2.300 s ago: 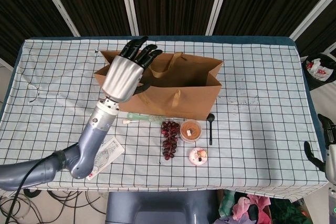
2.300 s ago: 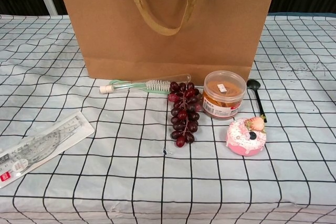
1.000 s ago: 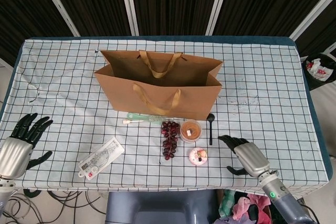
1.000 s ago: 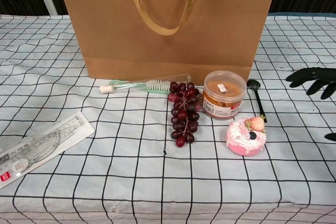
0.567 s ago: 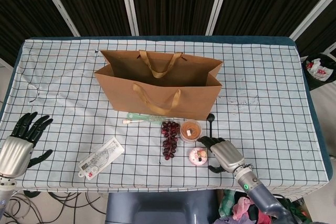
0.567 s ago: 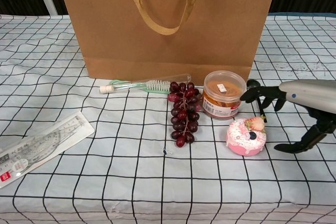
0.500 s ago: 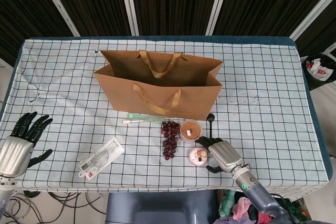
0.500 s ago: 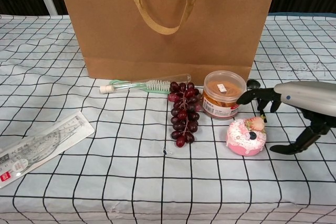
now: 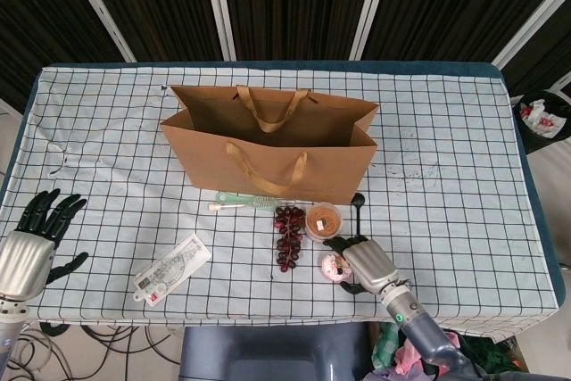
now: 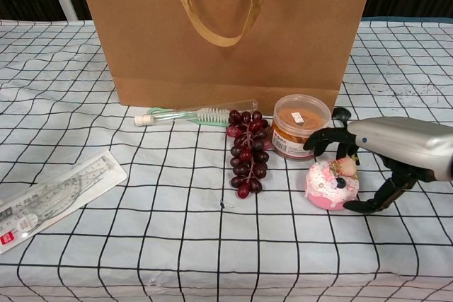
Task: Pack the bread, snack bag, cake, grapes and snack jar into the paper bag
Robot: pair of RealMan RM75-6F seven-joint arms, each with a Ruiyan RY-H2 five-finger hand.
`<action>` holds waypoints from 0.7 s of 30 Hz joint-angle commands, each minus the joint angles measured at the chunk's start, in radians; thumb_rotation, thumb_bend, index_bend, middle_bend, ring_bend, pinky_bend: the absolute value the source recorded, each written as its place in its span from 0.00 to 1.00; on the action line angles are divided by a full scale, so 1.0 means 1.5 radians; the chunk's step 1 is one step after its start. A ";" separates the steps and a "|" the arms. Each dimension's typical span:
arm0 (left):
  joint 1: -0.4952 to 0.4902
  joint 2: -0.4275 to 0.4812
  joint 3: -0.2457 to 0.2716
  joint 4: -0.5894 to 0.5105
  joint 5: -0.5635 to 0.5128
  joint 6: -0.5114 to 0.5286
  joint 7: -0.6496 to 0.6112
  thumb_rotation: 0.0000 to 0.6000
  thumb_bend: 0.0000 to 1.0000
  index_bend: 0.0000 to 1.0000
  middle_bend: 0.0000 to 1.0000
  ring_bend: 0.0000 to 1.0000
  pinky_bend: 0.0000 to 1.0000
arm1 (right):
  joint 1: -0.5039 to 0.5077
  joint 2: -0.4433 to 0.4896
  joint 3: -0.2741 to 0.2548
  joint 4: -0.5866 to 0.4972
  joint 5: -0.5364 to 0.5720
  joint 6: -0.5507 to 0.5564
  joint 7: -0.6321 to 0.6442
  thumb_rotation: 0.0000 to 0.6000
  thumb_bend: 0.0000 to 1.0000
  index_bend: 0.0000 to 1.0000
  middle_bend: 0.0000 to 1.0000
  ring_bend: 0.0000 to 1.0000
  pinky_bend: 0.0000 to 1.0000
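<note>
Lay just in front of the snack jar [image 10: 300, 126]: pink cake [image 10: 330, 184], strawberry up. Right hand [image 10: 386, 148] spread open around it, holding nothing. Left hand [image 9: 31, 243] open, well left of the paper bag [image 9: 268, 144].

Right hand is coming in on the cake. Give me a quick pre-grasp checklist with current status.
1. Right hand straddles the cake, fingers above, thumb beside it: ok.
2. Cake gripped: not ok, fingers apart.
3. Fingers clear of the snack jar: cannot tell, very close.
4. Paper bag upright, mouth open: ok.
5. Left hand out of the way at the table edge, empty: ok.
6. Grapes clear of the grasp: ok.
</note>
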State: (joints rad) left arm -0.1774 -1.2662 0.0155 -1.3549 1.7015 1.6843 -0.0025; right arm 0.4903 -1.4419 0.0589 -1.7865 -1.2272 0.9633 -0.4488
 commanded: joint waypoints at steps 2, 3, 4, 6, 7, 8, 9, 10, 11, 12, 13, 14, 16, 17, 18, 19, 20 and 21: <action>0.001 -0.001 -0.003 0.000 0.000 0.001 -0.001 1.00 0.05 0.12 0.13 0.01 0.08 | 0.003 -0.009 -0.004 0.001 0.006 0.006 -0.008 1.00 0.20 0.17 0.20 0.29 0.25; 0.002 -0.001 -0.004 0.000 0.000 0.001 -0.002 1.00 0.05 0.12 0.13 0.01 0.08 | 0.004 -0.011 -0.005 0.002 0.007 0.007 -0.009 1.00 0.20 0.18 0.21 0.30 0.26; 0.003 -0.001 -0.004 0.000 0.000 0.001 -0.002 1.00 0.05 0.12 0.13 0.01 0.08 | 0.006 -0.014 -0.005 0.004 0.008 0.008 -0.011 1.00 0.20 0.18 0.22 0.31 0.27; 0.004 -0.001 -0.006 -0.001 -0.001 0.001 -0.005 1.00 0.05 0.12 0.13 0.01 0.08 | 0.008 -0.023 -0.004 0.013 0.007 0.014 -0.012 1.00 0.21 0.22 0.27 0.37 0.31; 0.004 -0.001 -0.007 -0.001 -0.001 0.001 -0.005 1.00 0.05 0.12 0.13 0.01 0.08 | 0.008 -0.026 -0.003 0.016 0.005 0.017 -0.012 1.00 0.21 0.24 0.29 0.39 0.32; 0.005 -0.001 -0.007 -0.002 -0.001 0.002 -0.006 1.00 0.05 0.12 0.13 0.01 0.08 | 0.008 -0.030 -0.003 0.020 0.000 0.022 -0.011 1.00 0.22 0.27 0.32 0.41 0.34; 0.005 -0.001 -0.008 -0.002 0.000 0.003 -0.007 1.00 0.05 0.12 0.13 0.01 0.08 | 0.006 -0.034 -0.004 0.023 -0.004 0.028 -0.009 1.00 0.24 0.29 0.34 0.44 0.36; 0.005 0.000 -0.008 -0.002 0.000 0.003 -0.008 1.00 0.05 0.12 0.13 0.01 0.08 | 0.005 -0.037 -0.004 0.027 -0.009 0.035 -0.006 1.00 0.26 0.31 0.35 0.45 0.37; 0.006 -0.001 -0.009 -0.001 0.001 0.003 -0.009 1.00 0.05 0.12 0.13 0.01 0.08 | 0.003 -0.040 -0.005 0.030 -0.014 0.040 -0.003 1.00 0.27 0.33 0.37 0.46 0.38; 0.006 -0.001 -0.009 -0.001 0.001 0.002 -0.009 1.00 0.05 0.12 0.13 0.01 0.08 | 0.002 -0.042 -0.005 0.031 -0.019 0.045 0.002 1.00 0.29 0.35 0.38 0.47 0.38; 0.006 -0.001 -0.010 -0.001 0.001 0.002 -0.010 1.00 0.05 0.12 0.13 0.01 0.08 | 0.001 -0.043 -0.006 0.032 -0.025 0.050 0.008 1.00 0.29 0.36 0.39 0.48 0.39; 0.006 -0.001 -0.010 -0.001 0.001 0.001 -0.010 1.00 0.05 0.12 0.13 0.01 0.08 | -0.001 -0.042 -0.006 0.032 -0.032 0.055 0.014 1.00 0.30 0.37 0.40 0.48 0.39; 0.006 -0.001 -0.011 -0.001 0.000 -0.001 -0.011 1.00 0.05 0.12 0.13 0.01 0.08 | -0.004 -0.038 -0.002 0.028 -0.048 0.070 0.029 1.00 0.30 0.39 0.40 0.48 0.39; 0.007 -0.001 -0.012 -0.001 -0.001 -0.001 -0.011 1.00 0.05 0.12 0.13 0.01 0.08 | -0.008 -0.034 0.000 0.023 -0.057 0.081 0.039 1.00 0.30 0.39 0.40 0.48 0.39; 0.007 -0.001 -0.013 -0.001 -0.001 0.000 -0.011 1.00 0.05 0.12 0.13 0.01 0.08 | -0.013 -0.025 0.005 0.014 -0.068 0.097 0.055 1.00 0.30 0.39 0.40 0.48 0.39; 0.008 -0.002 -0.014 -0.001 -0.001 0.000 -0.011 1.00 0.05 0.12 0.13 0.01 0.08 | -0.018 -0.015 0.010 0.004 -0.077 0.111 0.069 1.00 0.30 0.39 0.40 0.48 0.39; 0.008 -0.002 -0.014 -0.001 -0.001 0.001 -0.012 1.00 0.05 0.12 0.13 0.01 0.08 | -0.027 -0.001 0.016 -0.011 -0.086 0.133 0.086 1.00 0.30 0.39 0.40 0.48 0.39; 0.009 -0.002 -0.015 -0.001 -0.002 0.001 -0.012 1.00 0.05 0.12 0.13 0.01 0.08 | -0.036 0.015 0.020 -0.027 -0.099 0.154 0.101 1.00 0.30 0.39 0.40 0.48 0.39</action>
State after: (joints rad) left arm -0.1638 -1.2689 -0.0069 -1.3570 1.6986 1.6857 -0.0203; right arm 0.4656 -1.4659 0.0699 -1.7795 -1.3348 1.1321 -0.3464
